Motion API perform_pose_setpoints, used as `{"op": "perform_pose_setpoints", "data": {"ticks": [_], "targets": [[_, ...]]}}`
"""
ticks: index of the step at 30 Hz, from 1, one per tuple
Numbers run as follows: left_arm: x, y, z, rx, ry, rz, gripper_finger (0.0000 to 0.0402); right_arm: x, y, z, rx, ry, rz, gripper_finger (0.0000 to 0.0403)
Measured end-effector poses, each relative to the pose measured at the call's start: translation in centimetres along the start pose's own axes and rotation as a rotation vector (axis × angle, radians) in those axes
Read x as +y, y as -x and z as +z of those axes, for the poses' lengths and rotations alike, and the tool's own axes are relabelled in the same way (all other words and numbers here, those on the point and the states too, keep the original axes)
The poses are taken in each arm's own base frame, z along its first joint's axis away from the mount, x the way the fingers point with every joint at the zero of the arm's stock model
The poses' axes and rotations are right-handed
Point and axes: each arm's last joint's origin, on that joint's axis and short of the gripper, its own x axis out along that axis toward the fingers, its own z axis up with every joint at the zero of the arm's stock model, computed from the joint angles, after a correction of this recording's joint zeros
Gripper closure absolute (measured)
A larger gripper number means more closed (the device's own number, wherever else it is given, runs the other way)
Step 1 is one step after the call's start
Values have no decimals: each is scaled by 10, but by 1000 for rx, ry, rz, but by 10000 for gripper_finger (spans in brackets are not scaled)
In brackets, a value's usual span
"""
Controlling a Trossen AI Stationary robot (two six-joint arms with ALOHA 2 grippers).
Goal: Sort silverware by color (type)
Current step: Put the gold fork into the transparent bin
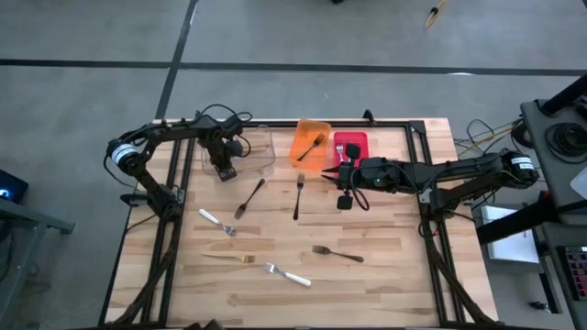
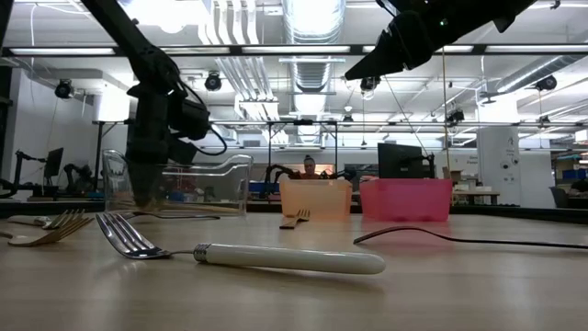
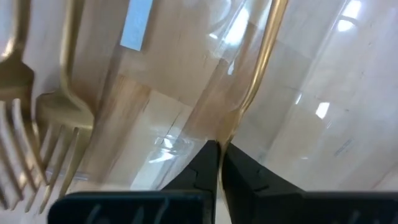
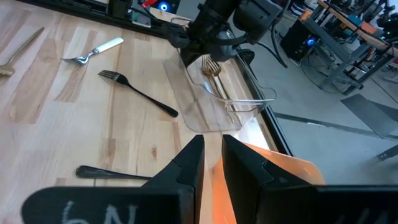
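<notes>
My left gripper (image 1: 224, 170) points down into the clear bin (image 1: 249, 152) at the far left, shut on a gold fork (image 3: 264, 62). Beside it on the bin's floor lie two more gold forks (image 3: 37, 118). My right gripper (image 1: 342, 183) hovers level at the near rim of the orange bin (image 1: 310, 145), its fingers (image 4: 186, 165) a narrow gap apart with nothing between them. Loose on the table lie black forks (image 1: 249, 197) (image 1: 298, 195) (image 1: 337, 253), white-handled forks (image 1: 217, 222) (image 1: 289, 275) and a gold fork (image 1: 229, 258). My left gripper comes from above, pointing down, and its two fingertips (image 3: 211, 155) meet on the gold fork's head, turned edge-on. The shaft runs away from the tips along the bin's floor. The fingers hide what lies past the pinch.
The orange bin holds one fork (image 1: 313, 142); the red bin (image 1: 350, 147) beside it holds a silver fork. A black frame (image 1: 404, 124) rims the table. In the low view a white-handled fork (image 2: 266, 257) lies close at the near edge. Bare wood shows at the near right.
</notes>
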Motion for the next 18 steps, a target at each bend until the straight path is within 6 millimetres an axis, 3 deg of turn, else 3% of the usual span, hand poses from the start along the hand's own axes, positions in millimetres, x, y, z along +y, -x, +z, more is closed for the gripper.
{"op": "perform_pose_setpoints", "data": {"ticks": [9, 18], "targets": [[2, 24, 11, -53, -7, 18, 401, 0, 0, 0, 0, 0, 0, 355], [-1, 72, 11, -166, -19, 104, 401, 0, 0, 0, 1, 0, 0, 355]]}}
